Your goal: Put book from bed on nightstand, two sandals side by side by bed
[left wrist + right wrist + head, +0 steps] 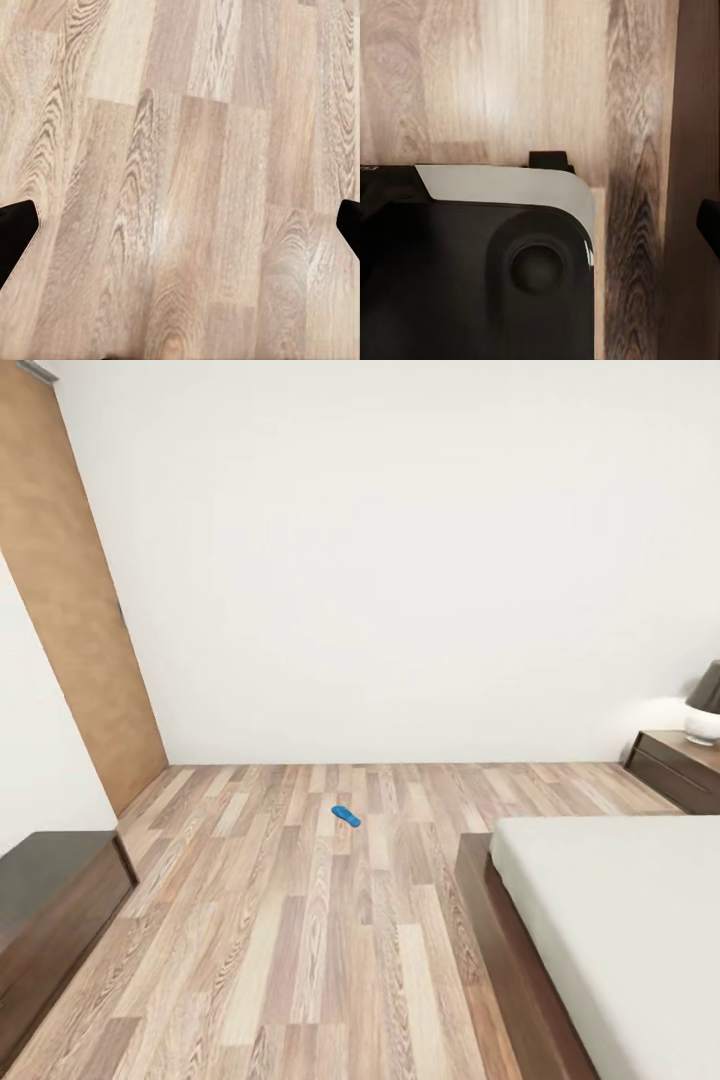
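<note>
We see one blue sandal (346,816) mid-floor, left of bed (620,920); left gripper (180,225) wide open, empty; right gripper state unclear.

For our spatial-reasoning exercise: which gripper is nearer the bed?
Right, probably: the right gripper hangs beside what looks like the bed's dark frame; the left gripper hangs over floor planks.

Open wood floor (290,920) lying wide around the sandal (346,816), bed (600,920) flanking one side, dark cabinet (50,910) flanking the other
</note>
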